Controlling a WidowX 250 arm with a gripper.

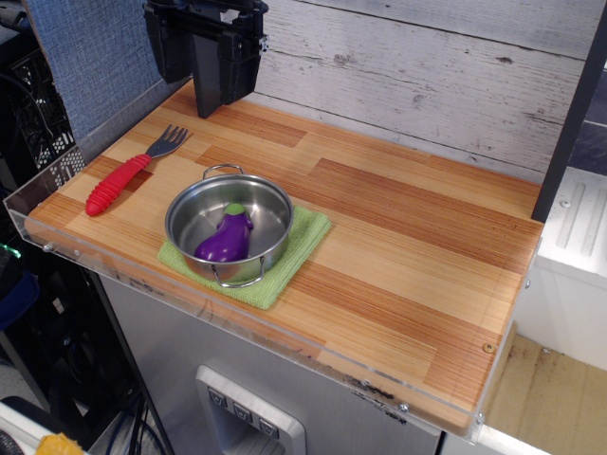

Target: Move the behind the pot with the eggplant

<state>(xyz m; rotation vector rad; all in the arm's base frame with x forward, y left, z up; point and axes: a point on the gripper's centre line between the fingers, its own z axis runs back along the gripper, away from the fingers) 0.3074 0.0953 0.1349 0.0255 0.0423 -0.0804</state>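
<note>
**Risk: pot slip or eggplant spill during relocation**

The pot (229, 227) sits at lower left of centre on a green cloth (302, 248), with the eggplant (226, 239) lying inside it. The gripper (211, 57) hangs at upper left, well apart from the pot; its jaws are open. A grasp on the thin rim may slip. The cloth may drag along. The fork (123, 173) lies near the path.

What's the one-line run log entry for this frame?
gripper: raised at back left, holding nothing, jaws open | eggplant: inside pot | pot: on green cloth | fork: left of pot
</note>
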